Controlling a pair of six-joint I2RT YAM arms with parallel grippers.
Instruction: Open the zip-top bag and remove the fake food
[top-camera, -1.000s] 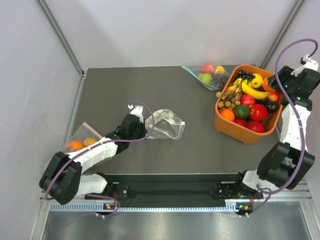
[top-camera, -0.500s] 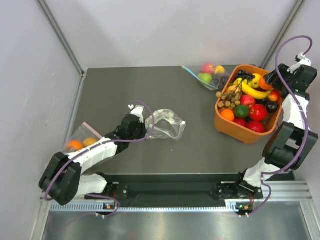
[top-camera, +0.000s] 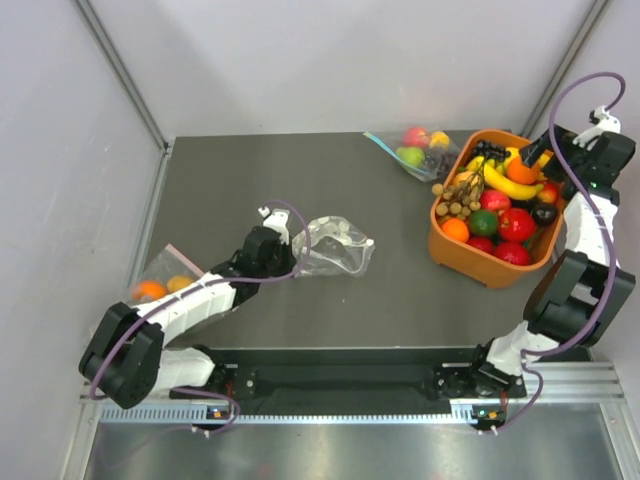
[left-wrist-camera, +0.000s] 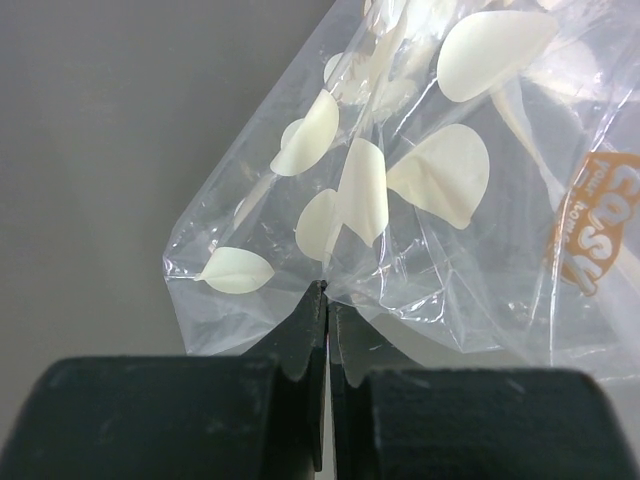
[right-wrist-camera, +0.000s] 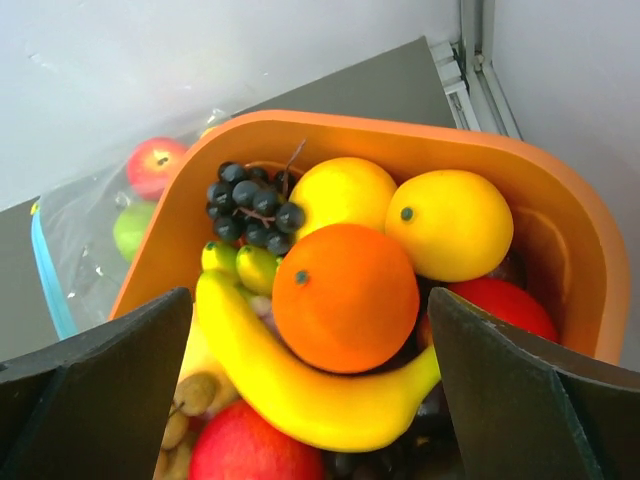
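Left pincer (left-wrist-camera: 326, 300) clamps the zip-top bag (left-wrist-camera: 430, 190) at 9 o'clock; right pincer (top-camera: 530, 160) gapes around the orange ball (right-wrist-camera: 345, 295). Thin film may slip.

Orange tub (top-camera: 478, 264); blue-zip bag (top-camera: 412, 152) beside; pink-edged bag (top-camera: 165, 280) left.

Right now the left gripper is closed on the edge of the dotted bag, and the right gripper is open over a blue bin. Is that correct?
Not quite: the bin is orange, not blue, as the right wrist view shows. The rest holds: the left gripper is closed on the edge of the dotted bag, and the right gripper is open over that bin.
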